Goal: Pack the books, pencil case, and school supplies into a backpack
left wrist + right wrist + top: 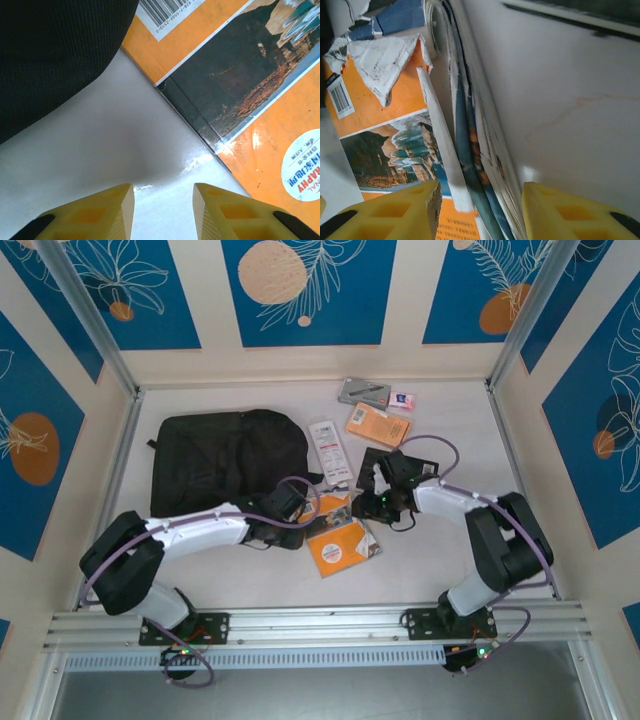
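The black backpack [230, 455] lies flat at the back left; its fabric [50, 50] fills the upper left of the left wrist view. My left gripper [303, 508] [163, 195] is open over bare table beside an orange book [280, 150]. My right gripper [372, 490] [481, 192] is open, its fingers either side of the raised, fanned page edge of a book [470, 125], with a small gap at the left finger. The orange book [385, 100] with a torn cover lies beside it. The grey pencil case [364, 392], eraser block [402, 400] and white-and-red strip [330, 450] lie behind.
Another orange book [377, 425] lies at the back centre. A dark book [385, 468] shows by the right gripper. Aluminium posts and walls close in the table [460, 440]; bare surface lies at the right.
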You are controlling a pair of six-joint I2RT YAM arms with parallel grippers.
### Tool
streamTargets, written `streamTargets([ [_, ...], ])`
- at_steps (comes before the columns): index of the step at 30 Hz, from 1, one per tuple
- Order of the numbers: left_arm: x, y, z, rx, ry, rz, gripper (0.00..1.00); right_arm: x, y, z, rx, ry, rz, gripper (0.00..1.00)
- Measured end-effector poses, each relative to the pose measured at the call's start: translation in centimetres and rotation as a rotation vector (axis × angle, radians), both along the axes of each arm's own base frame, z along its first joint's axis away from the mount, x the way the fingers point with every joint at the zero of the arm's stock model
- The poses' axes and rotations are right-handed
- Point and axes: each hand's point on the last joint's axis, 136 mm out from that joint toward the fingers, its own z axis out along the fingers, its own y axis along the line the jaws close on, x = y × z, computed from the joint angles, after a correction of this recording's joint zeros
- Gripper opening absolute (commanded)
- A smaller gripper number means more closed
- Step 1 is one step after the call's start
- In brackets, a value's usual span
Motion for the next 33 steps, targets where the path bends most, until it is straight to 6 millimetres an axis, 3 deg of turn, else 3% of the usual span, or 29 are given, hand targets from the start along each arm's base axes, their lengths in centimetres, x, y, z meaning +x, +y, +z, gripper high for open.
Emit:
streamTargets([
  [2, 0.2, -0.2, -0.2, -0.003, -0.003, 0.000, 0.35, 0.1, 0.5, -0.7, 0.004, 0.021, 0.018, 0.50],
  [7, 0.4, -0.4, -1.0, 0.005, 0.003, 0.000, 0.35, -0.3, 1.9, -0.4, 0.028, 0.008, 0.074, 0.51],
  [13, 0.3, -0.3, -1.9, 0.027, 0.019, -0.002, 0.34, -2.7, 4.0, -0.4, 0.057, 0.006, 0.161, 0.52],
  [20, 0.2, -0.2, -2.0, 0.030, 0.018, -0.006, 0.34, -5.3, 3.4, -0.3, 0.080, 0.011, 0.162, 0.56],
  [25, -0.2, 0.5, -1.3, 0.020, 0.003, 0.007, 0.41, -5.4, 3.3, -0.3, 0.080, 0.013, 0.155, 0.56],
  [29, -0.2, 0.8, -0.5, 0.007, -0.009, 0.026, 0.41, -5.3, 3.2, -0.4, 0.079, 0.021, 0.135, 0.55],
  [33, -0.5, 1.3, -1.2, 0.020, 0.006, 0.036, 0.39, -5.2, 3.3, -0.4, 0.082, 0.029, 0.124, 0.55],
])
